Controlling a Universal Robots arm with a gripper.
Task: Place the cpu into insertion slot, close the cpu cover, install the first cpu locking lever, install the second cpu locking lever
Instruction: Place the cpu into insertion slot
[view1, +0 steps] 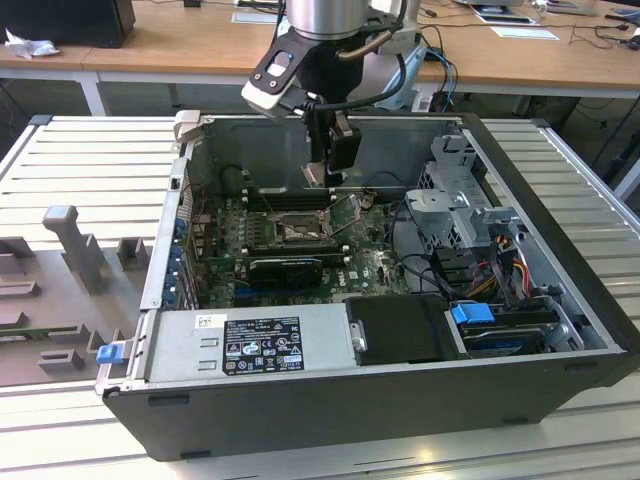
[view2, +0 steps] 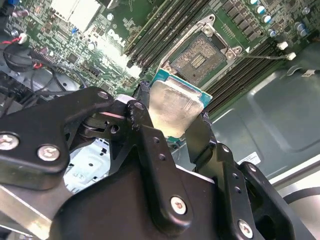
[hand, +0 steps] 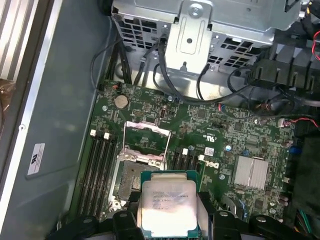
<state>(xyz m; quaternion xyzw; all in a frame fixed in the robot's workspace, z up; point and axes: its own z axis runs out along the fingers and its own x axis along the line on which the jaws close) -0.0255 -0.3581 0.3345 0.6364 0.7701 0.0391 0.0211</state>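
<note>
Second wrist view shows us the fingers (view2: 143, 131) clenched on the cpu (view2: 172, 106), held clear above the open slot (view2: 201, 54), which the exterior view puts at seven o'clock from the gripper (view1: 320, 178), its cover (hand: 146, 136) swung open.

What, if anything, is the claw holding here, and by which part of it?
The claw holds the cpu, pinched by two opposite side edges, with its pale metal face left bare. The insertion slot is uncovered on the board beyond it.
</note>
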